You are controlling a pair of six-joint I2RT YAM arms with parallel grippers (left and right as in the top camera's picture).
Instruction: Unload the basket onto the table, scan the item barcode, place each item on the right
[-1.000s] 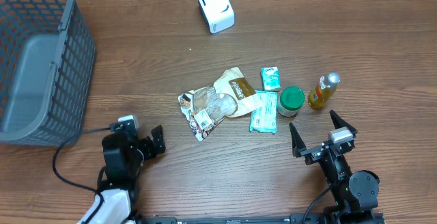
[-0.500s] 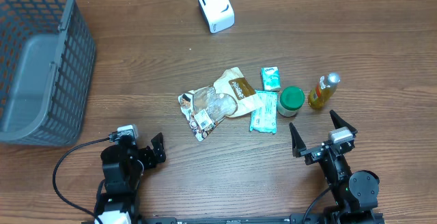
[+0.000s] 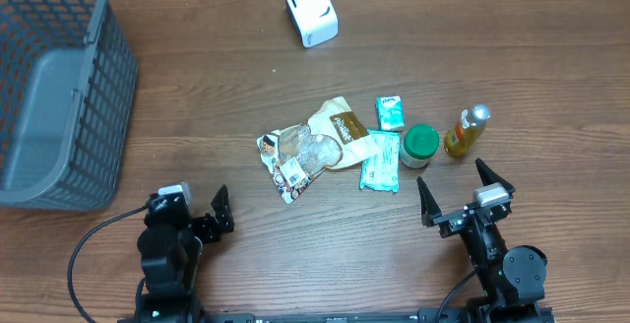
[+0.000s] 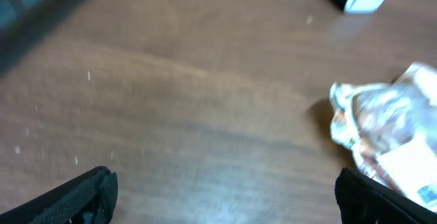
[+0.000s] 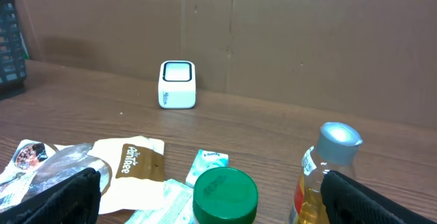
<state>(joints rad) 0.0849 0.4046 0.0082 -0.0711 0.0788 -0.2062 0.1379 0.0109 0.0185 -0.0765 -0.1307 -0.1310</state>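
The white barcode scanner point(image 3: 311, 12) stands at the back of the table and also shows in the right wrist view point(image 5: 177, 84). The items lie mid-table: a clear snack bag point(image 3: 295, 158), a beige pouch point(image 3: 340, 131), a teal packet point(image 3: 380, 162), a small teal carton point(image 3: 390, 113), a green-lidded jar point(image 3: 420, 146) and a yellow bottle point(image 3: 467, 131). My left gripper point(image 3: 194, 207) is open over bare wood at the front left, with the snack bag point(image 4: 389, 125) off to its right. My right gripper point(image 3: 459, 187) is open just in front of the jar point(image 5: 225, 195) and bottle point(image 5: 328, 176), holding nothing.
A grey mesh basket point(image 3: 59, 87) fills the back left corner. A black cable point(image 3: 94, 239) loops from the left arm toward the front edge. Bare wood lies between the two arms.
The left arm has drawn back toward the front edge, its gripper still open. The right arm and the items have not moved.
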